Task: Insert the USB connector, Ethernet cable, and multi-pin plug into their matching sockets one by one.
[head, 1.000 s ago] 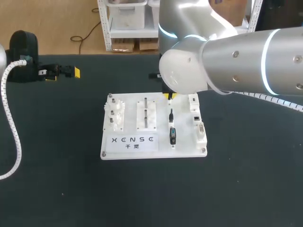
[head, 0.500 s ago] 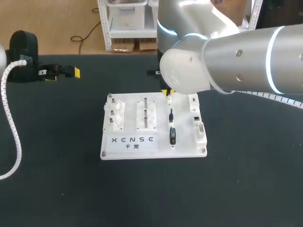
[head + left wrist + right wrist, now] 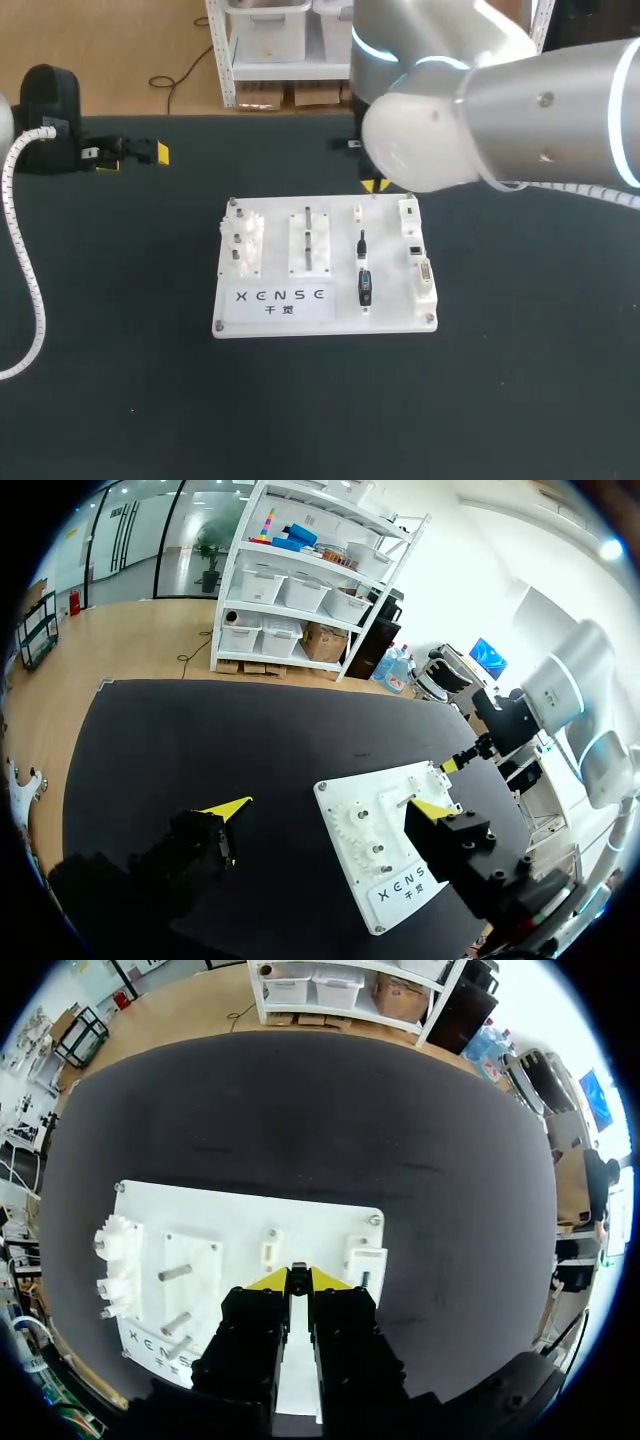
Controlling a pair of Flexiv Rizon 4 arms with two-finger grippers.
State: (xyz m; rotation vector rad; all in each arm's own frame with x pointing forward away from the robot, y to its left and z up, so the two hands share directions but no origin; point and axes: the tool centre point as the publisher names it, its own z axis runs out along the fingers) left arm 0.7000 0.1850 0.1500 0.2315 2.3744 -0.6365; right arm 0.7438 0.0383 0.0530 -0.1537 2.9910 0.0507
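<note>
Two arms, one board on the worktop [image 3: 520, 350]: does that tally? (A)
Tallies. One white board [image 3: 395, 300], mid-worktop, square to the edges. (B)
Count what's on the board. (A)
One gear block [image 3: 243, 243] along its left edge; number of gears not clear. One peg block [image 3: 309, 243] beside it with three metal pegs [image 3: 309, 215], all upright. Two dark pieces in a line right of that: one small dark plug [image 3: 361, 243], and one larger dark connector [image 3: 365, 288] nearer the front edge. One socket strip [image 3: 420, 262] down the right edge. (B)
Which of the dark ones is the USB? (A)
Can't tell; too small. Both sit on the board, apart from the strip. (B)
Right gripper [image 3: 297, 1275]? (A)
Over the board's far edge, pointing down, beyond the small plug. Fingers drawn together, yellow tips nearly meeting, something small held between them. Touching nothing else that I can see. (B)
Left gripper [image 3: 328, 808]? (A)
Near the worktop's far left corner, well apart from the board. Fingers spread wide, nothing between them, nothing touched. (B)
</note>
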